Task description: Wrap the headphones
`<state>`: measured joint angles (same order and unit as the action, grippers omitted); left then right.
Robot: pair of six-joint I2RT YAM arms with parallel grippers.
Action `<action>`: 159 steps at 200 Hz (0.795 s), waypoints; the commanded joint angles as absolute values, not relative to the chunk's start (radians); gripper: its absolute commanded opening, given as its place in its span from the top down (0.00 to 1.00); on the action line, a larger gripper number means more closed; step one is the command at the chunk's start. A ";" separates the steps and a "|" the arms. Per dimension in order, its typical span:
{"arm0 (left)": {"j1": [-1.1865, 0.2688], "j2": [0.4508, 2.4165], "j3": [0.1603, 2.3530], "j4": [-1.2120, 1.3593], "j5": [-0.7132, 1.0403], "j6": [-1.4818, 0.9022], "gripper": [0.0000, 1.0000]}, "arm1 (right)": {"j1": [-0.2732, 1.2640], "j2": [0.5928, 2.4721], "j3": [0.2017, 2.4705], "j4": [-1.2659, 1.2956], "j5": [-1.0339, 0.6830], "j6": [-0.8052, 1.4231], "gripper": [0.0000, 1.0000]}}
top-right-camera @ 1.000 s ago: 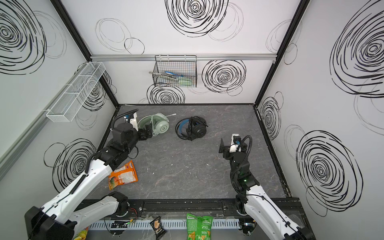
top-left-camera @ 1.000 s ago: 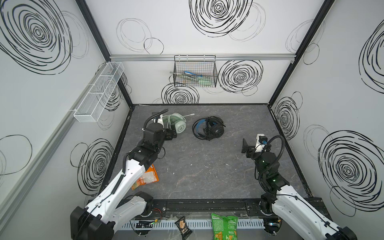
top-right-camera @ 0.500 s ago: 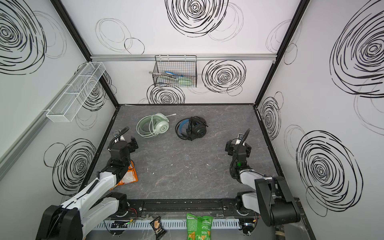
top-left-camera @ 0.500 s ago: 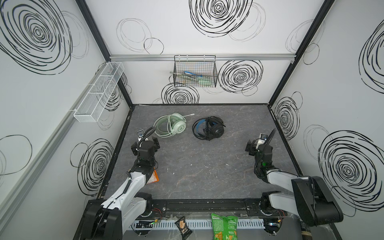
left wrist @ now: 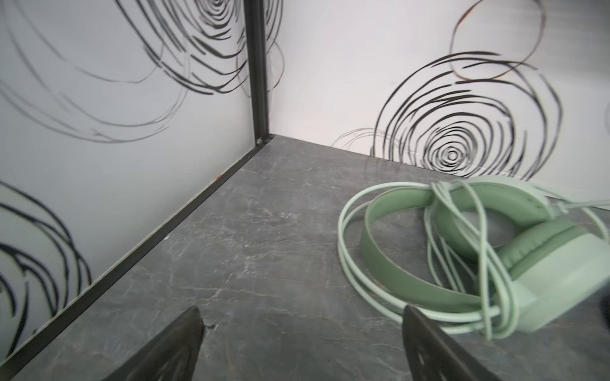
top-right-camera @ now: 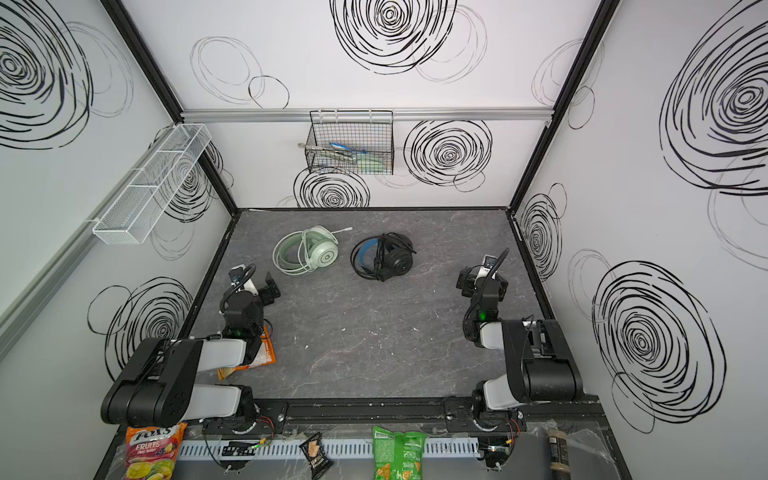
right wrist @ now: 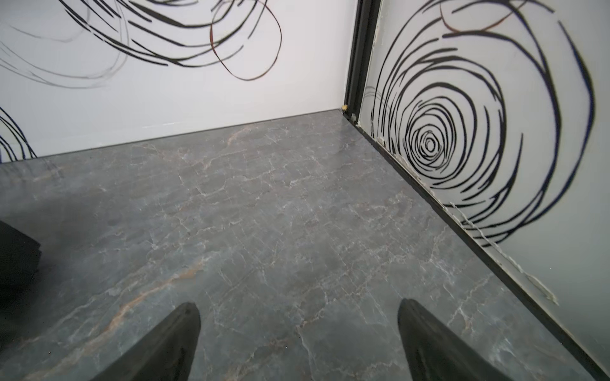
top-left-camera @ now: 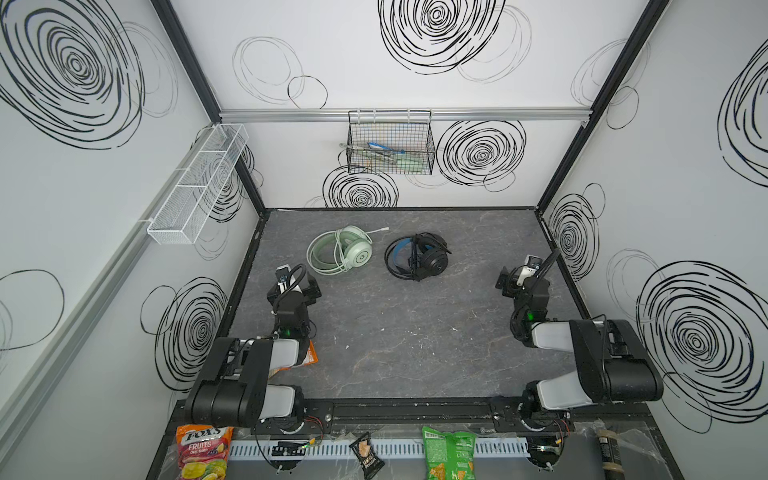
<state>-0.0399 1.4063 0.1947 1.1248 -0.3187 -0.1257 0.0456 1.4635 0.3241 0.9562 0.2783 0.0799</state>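
The mint-green headphones (top-left-camera: 340, 251) (top-right-camera: 307, 251) lie flat at the back left of the grey floor, their pale cable looped round the headband and ear cups. To their right lie the black headphones (top-left-camera: 417, 255) (top-right-camera: 384, 257) with a blue-lined headband and the black cable wound over them. My left gripper (top-left-camera: 307, 287) (top-right-camera: 270, 289) is open and empty, a short way in front of the green headset, which shows beside one finger in the left wrist view (left wrist: 462, 250). My right gripper (top-left-camera: 505, 280) (top-right-camera: 465, 279) is open over bare floor near the right wall (right wrist: 297, 303).
A black wire basket (top-left-camera: 390, 143) hangs on the back wall and a white mesh shelf (top-left-camera: 195, 187) on the left wall. An orange packet (top-left-camera: 309, 357) lies under the left arm. Snack bags (top-left-camera: 449, 453) sit on the front ledge.
Both arms have folded up, the left gripper drawing back toward the front. The left gripper, which was at the green headphones a second ago, now stands apart from them. Both grippers stayed open.
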 commanded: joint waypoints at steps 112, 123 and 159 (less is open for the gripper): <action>-0.104 1.501 0.165 1.424 -0.290 -0.016 0.04 | 0.035 1.478 0.254 1.105 0.222 0.097 0.03; -0.106 1.500 0.166 1.424 -0.292 -0.013 0.04 | 0.036 1.478 0.253 1.107 0.223 0.096 0.03; -0.104 1.500 0.170 1.415 -0.286 -0.015 0.04 | 0.035 1.473 0.246 1.115 0.222 0.095 0.02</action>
